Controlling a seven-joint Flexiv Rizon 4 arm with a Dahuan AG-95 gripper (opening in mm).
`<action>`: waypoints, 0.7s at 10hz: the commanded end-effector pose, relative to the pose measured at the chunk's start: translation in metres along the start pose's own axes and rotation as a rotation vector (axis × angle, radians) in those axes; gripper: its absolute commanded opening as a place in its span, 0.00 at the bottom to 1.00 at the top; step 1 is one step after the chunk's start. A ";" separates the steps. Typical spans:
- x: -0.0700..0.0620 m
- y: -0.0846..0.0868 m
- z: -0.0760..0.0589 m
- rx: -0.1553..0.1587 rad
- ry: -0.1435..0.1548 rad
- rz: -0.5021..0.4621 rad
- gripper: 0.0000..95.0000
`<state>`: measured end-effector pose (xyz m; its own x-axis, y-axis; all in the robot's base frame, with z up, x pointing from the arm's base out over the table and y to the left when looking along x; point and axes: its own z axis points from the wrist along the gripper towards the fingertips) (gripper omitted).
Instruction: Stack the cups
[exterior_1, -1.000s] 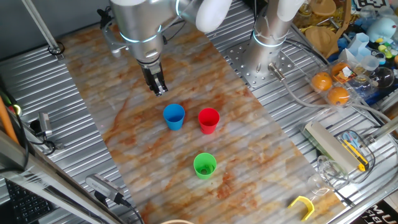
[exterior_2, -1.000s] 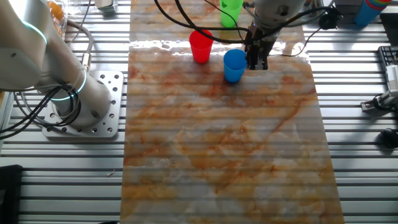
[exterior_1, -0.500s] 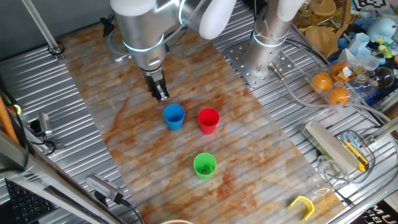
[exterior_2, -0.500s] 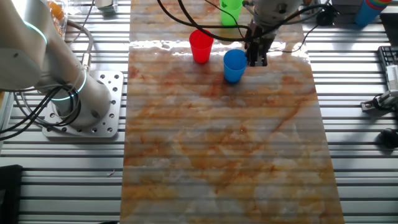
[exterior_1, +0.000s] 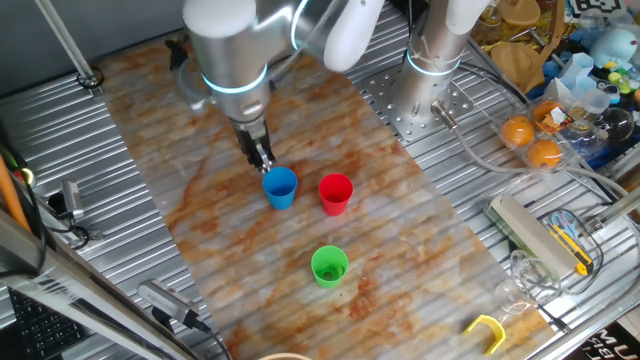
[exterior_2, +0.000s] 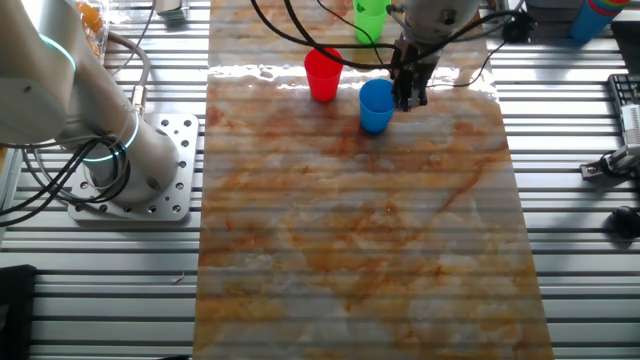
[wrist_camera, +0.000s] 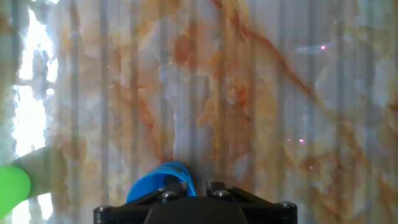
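- Marble-pattern mat (exterior_1: 200, 140), white with orange veins, laid over the table; ribbed look in all views.
- Table (exterior_1: 60, 130): grey slatted aluminium profile, bare on both sides of the mat.
- Perforated metal base plate (exterior_1: 405, 100) beside the mat.
- Clutter at table edge: oranges (exterior_1: 530, 140), yellow-handled cutter (exterior_1: 570, 245), yellow clamp (exterior_1: 487, 330), clear plastic cups (exterior_1: 515, 285), soft toys (exterior_1: 605, 45).
- Grey cables (exterior_1: 480, 150) trail across the slats.
- Bright glare strip on the mat's far edge (exterior_2: 270, 72) in the other fixed view; same glare at left in hand view.
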<state>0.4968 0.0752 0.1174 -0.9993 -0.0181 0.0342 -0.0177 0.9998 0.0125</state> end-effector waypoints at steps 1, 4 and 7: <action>0.003 0.001 0.001 -0.002 -0.001 -0.005 0.20; 0.010 0.004 0.009 -0.001 0.000 -0.007 0.20; 0.019 0.001 0.016 -0.002 -0.001 -0.019 0.20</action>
<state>0.4758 0.0773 0.1020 -0.9987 -0.0369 0.0338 -0.0364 0.9992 0.0160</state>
